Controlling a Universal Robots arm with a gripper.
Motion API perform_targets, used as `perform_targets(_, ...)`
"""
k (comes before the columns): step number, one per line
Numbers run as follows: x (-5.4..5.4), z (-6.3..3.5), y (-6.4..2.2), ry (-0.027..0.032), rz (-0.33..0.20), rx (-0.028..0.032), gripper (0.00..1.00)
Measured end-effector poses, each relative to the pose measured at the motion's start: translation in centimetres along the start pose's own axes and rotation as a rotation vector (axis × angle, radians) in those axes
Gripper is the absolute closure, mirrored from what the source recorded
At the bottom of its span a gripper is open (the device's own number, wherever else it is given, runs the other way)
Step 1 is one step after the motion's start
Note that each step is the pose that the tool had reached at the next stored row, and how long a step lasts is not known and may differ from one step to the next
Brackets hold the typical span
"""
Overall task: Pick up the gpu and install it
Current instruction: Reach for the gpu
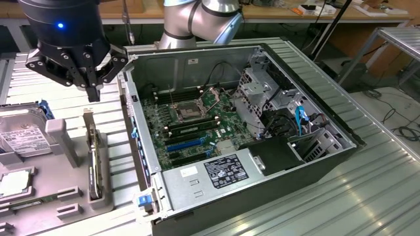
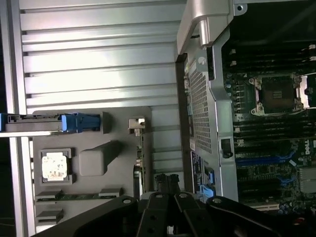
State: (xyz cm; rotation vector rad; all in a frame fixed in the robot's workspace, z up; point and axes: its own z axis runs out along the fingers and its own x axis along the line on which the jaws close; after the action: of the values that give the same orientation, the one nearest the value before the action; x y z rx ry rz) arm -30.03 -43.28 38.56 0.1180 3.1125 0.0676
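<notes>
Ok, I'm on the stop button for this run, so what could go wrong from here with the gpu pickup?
The gripper hangs shut to the right of the gpu, which stands on its thin edge in the grey holder; lowered like that, it would likely come down beside the card rather than straddle it. The open computer case stands close beside the holder, so the gripper or a lifted card might clip its wall.

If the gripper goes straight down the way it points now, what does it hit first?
Probably the table top, in the gap between the grey tray and the computer case. Depth is unclear, so it could just miss.
</notes>
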Motion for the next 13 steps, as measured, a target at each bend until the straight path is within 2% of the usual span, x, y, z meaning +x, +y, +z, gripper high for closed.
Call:
perform_targets(5, 0.9, 0.00, -0.74, 0.0002, 0.000, 0.0001, 0.89)
perform_targets(9, 1.8, 0.02, -1.74, 0.0001, 0.000, 0.0000, 0.89)
perform_targets(13, 2.3, 0.03, -2.25, 0.0000, 0.000, -0.0001, 0.89)
